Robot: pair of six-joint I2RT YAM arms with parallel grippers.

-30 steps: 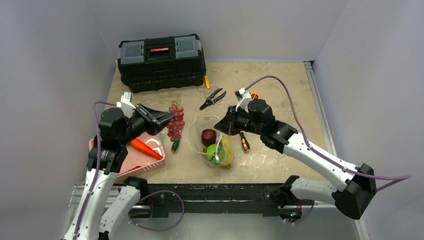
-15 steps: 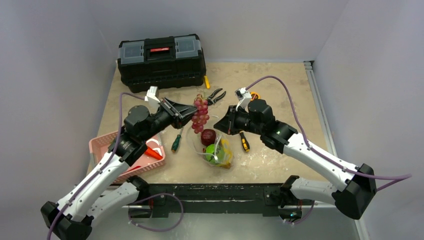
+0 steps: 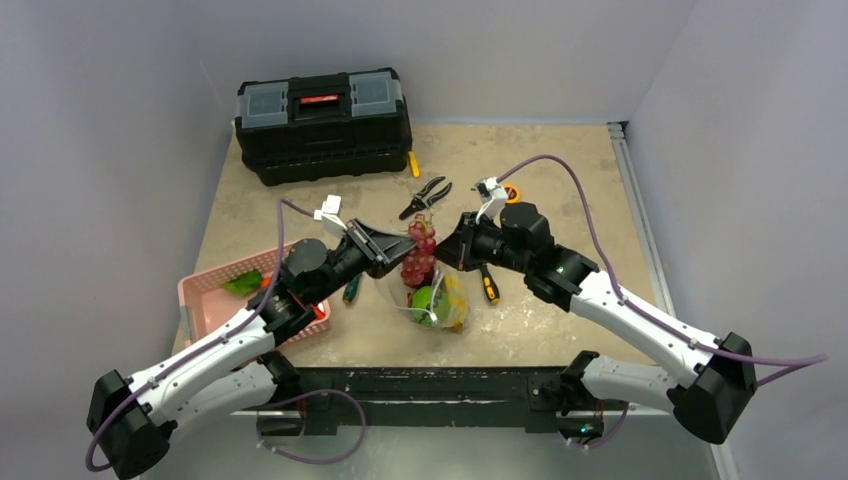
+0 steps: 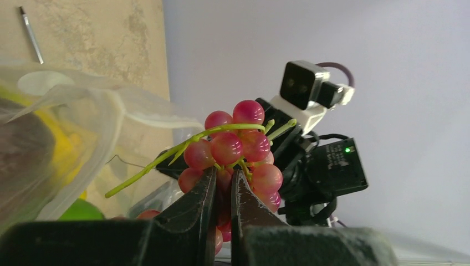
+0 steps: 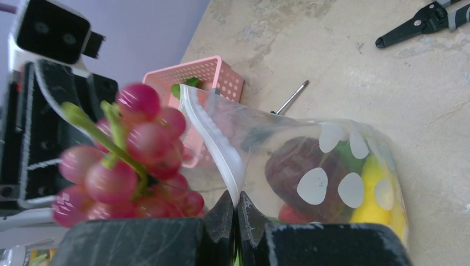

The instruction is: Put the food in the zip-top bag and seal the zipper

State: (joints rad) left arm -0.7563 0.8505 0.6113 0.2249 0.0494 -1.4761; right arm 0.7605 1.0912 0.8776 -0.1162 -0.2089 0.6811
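Note:
My left gripper (image 3: 402,250) (image 4: 223,180) is shut on a bunch of red toy grapes (image 3: 418,256) (image 4: 244,145) with a green stem. It holds them in the air right at the mouth of the zip-top bag (image 3: 432,295) (image 5: 338,166). My right gripper (image 3: 453,248) (image 5: 236,202) is shut on the bag's whitish zipper (image 5: 213,138) and lifts that edge, so the mouth stands open. Inside the bag lie a dark red round fruit (image 5: 291,163), a yellow piece (image 5: 382,205) and a green piece (image 3: 428,303). The grapes hang close beside the right fingers.
A pink basket (image 3: 205,300) at the left front holds an orange-red carrot with a green leafy top; my left arm crosses it. A black toolbox (image 3: 323,122) stands at the back. Pliers (image 3: 425,196) and a yellow-handled screwdriver (image 3: 488,284) lie near the bag, and a green-handled screwdriver (image 3: 348,290) lies left of it.
My left arm has carried the grapes rightward from beside the basket to the bag's mouth. The right gripper has kept its hold on the bag and barely moved.

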